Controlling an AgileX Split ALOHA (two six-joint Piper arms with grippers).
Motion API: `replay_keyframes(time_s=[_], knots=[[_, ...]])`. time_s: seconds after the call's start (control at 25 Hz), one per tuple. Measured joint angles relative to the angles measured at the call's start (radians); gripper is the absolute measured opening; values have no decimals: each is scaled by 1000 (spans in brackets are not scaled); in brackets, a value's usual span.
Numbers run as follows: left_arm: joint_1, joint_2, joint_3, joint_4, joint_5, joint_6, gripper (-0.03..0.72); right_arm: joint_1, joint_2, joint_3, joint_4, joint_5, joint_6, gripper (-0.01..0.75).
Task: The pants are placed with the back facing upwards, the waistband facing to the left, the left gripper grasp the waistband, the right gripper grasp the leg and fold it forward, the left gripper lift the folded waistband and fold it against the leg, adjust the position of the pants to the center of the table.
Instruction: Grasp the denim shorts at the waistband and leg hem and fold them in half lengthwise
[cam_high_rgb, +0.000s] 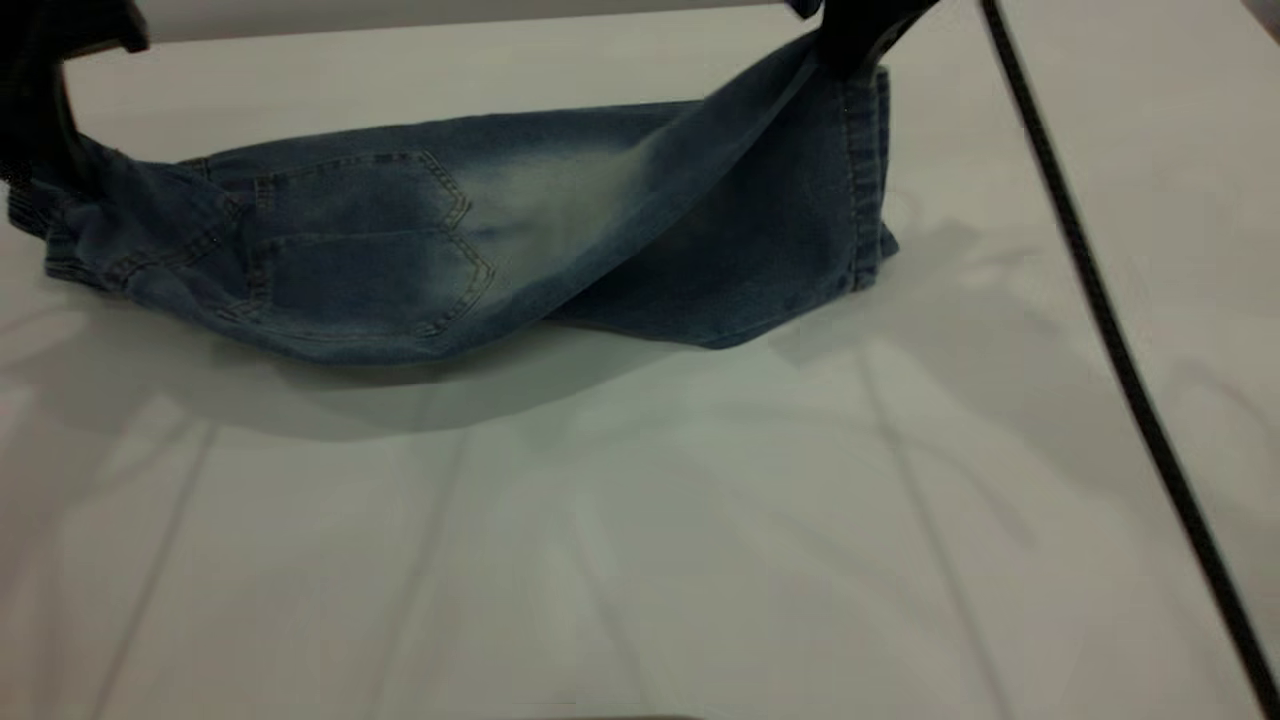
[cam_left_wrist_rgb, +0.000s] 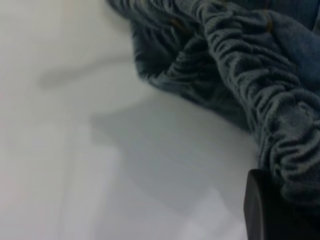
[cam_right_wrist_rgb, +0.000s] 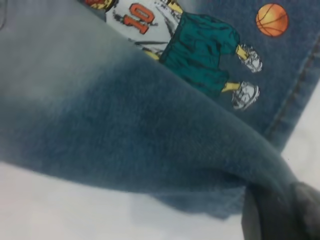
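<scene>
Both grippers are clamped on the pants above the table: left gripper on the waistband, right gripper on the leg; uneven pulling could skew the fold or slip a hem free

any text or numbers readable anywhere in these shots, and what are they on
"10": red digits on the white jersey of the cartoon print on the pants, seen in the right wrist view, beside a printed basketball.
No other words, labels or brands show: none on the waistband, the back pockets or the table.
</scene>
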Motion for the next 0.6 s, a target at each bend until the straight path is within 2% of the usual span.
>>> replay_keyframes(time_s=[0.36, 0.6], knots=[[0, 72, -163, 0, -6, -26, 83, -10, 139, -179, 9, -39, 11, 43], [0, 123, -168, 24, -103, -140, 83, -43, 213, -217, 26, -130, 35, 45]])
